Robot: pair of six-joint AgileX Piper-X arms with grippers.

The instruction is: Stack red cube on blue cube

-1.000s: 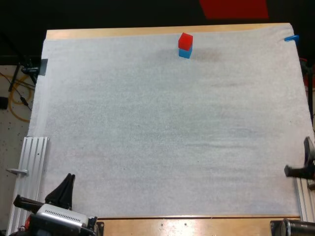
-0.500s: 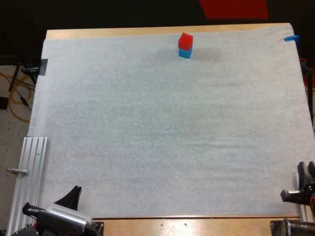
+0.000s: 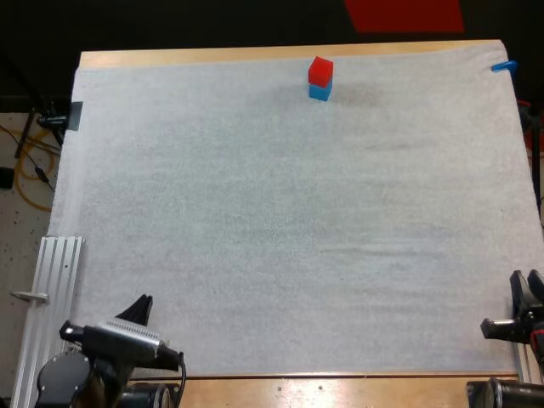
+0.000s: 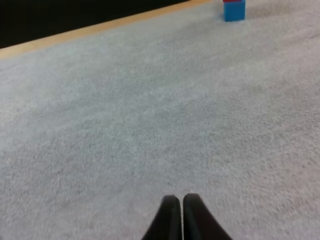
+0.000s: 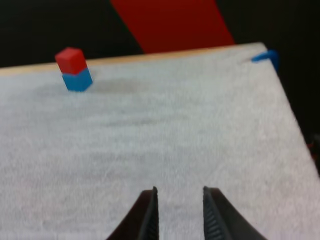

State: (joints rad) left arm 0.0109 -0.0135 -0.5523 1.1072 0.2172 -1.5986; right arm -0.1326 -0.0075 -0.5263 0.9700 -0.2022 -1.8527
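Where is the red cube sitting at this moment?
In the high view the small red cube sits squarely on the small blue cube, near the far edge of the white mat, slightly right of centre.

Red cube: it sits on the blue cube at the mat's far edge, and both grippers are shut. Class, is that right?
Only the left gripper is shut; the right gripper is open, its fingers apart in the right wrist view. The rest holds.
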